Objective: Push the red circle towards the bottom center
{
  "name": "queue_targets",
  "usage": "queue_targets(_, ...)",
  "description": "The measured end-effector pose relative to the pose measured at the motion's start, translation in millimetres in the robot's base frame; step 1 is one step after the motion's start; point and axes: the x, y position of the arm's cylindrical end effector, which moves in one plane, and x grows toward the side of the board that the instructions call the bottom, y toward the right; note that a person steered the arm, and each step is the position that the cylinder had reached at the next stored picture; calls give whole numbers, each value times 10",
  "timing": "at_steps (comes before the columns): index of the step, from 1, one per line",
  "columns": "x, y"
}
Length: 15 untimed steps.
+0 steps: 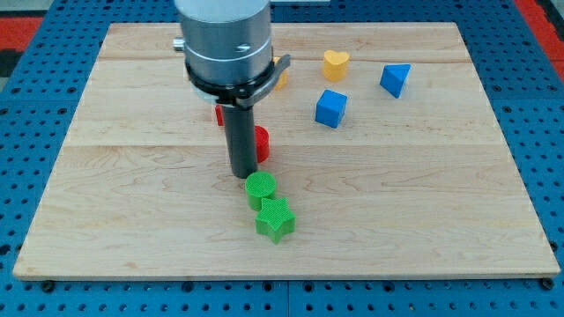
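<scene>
The red circle (262, 143) sits near the middle of the wooden board (132, 176), mostly hidden behind my rod. My tip (243, 174) rests on the board just left of and below the red circle, touching or nearly touching it. A green circle (260, 187) lies right below my tip, with a green star (276, 218) just under it towards the view's bottom. Another red block (218, 114) peeks out left of the rod; its shape is hidden.
A blue cube (331, 107) lies right of centre. A yellow heart (336, 63) and a blue triangular block (396, 79) lie at the top right. A yellow block (281, 74) shows partly behind the arm's body.
</scene>
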Motion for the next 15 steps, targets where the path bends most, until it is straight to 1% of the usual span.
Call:
queue_targets(1, -11, -260)
queue_targets(2, -154, -520)
queue_targets(3, -444, -153)
queue_targets(4, -445, 323)
queue_targets(5, -482, 469)
queue_targets(6, -617, 522)
queue_targets(8, -543, 953)
queue_targets(9, -575, 1108)
queue_targets(11, -359, 1069)
queue_targets(13, 126, 1143)
queue_targets(14, 283, 1171)
queue_targets(15, 285, 1426)
